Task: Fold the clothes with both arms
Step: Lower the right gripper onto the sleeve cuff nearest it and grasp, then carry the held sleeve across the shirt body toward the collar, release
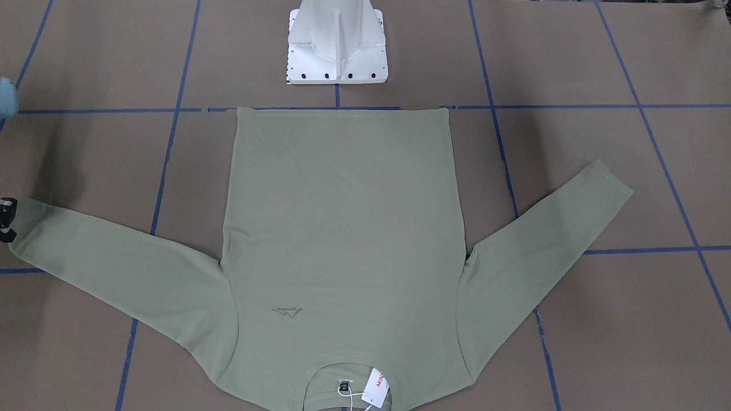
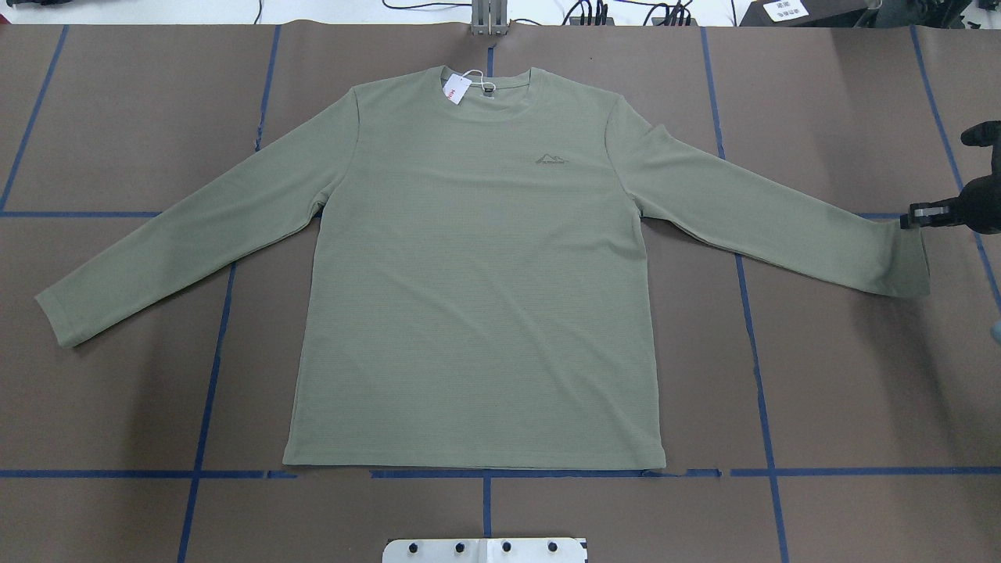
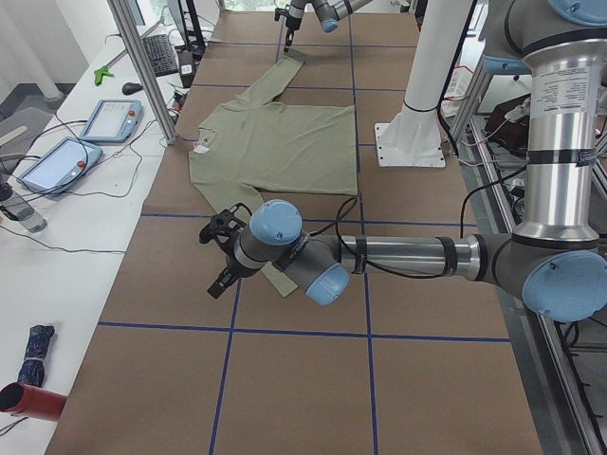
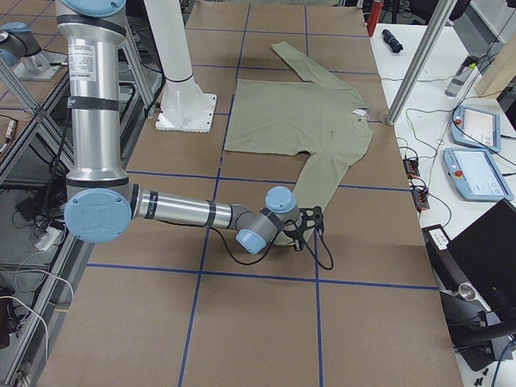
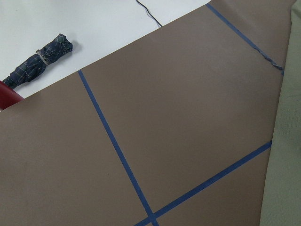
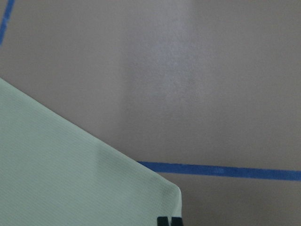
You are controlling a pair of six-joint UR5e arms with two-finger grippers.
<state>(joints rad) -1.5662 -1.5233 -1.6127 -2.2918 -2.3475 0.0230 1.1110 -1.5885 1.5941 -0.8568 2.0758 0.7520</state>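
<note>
While the sage-green shirt (image 2: 477,297) lies flat and chest-up on the brown table (image 2: 117,407), collar away from the robot's base, both sleeves angle outward. Right arm (image 4: 181,211) low, jaws closed on the right cuff's edge. Left arm (image 3: 408,256) raised, jaws off the shirt; spread cannot tell. Hang tag (image 2: 456,88) at collar
</note>
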